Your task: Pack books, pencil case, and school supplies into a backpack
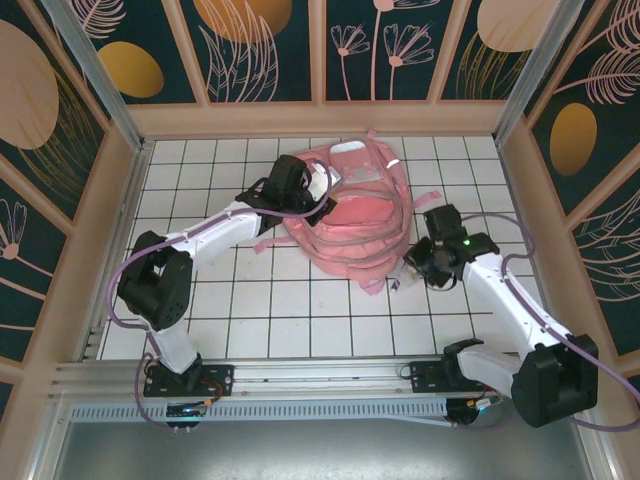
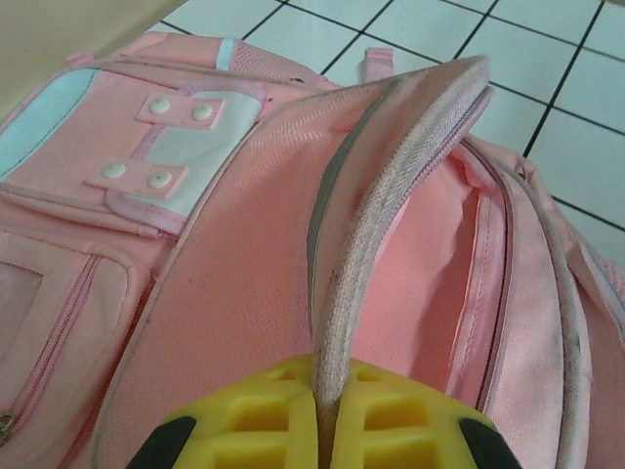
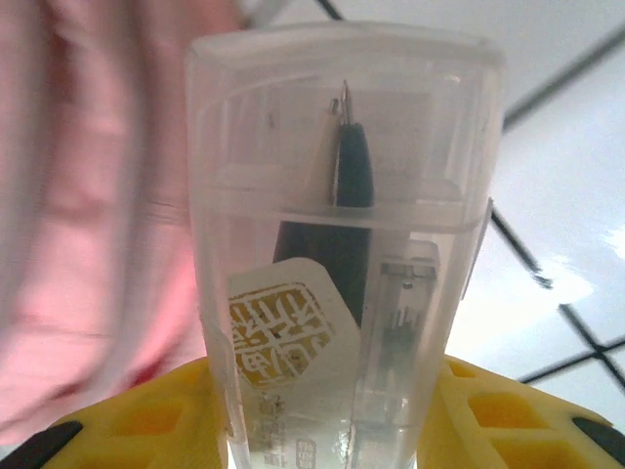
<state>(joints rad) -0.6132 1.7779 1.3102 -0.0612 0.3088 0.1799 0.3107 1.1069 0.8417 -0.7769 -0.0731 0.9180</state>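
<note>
The pink backpack [image 1: 350, 215] lies at the back middle of the tiled table, its main compartment gaping. My left gripper [image 1: 318, 205] is shut on the grey-trimmed edge of the opening flap [image 2: 391, 195] and holds it up, the yellow fingers [image 2: 244, 420] pressed together around it. Pink lining [image 2: 430, 264] shows inside. My right gripper [image 1: 412, 265] sits at the backpack's right side, shut on a translucent whitish pencil case of school supplies, with a dark pen and a gold-printed label inside. The blurred pink backpack [image 3: 88, 244] is just left of the pencil case. Books are out of view.
Loose pink straps [image 1: 375, 280] trail off the backpack's near side toward the right gripper. Wooden walls [image 1: 120, 200] ring the table on the left, back and right. White tiles [image 1: 290, 300] lie between the arms.
</note>
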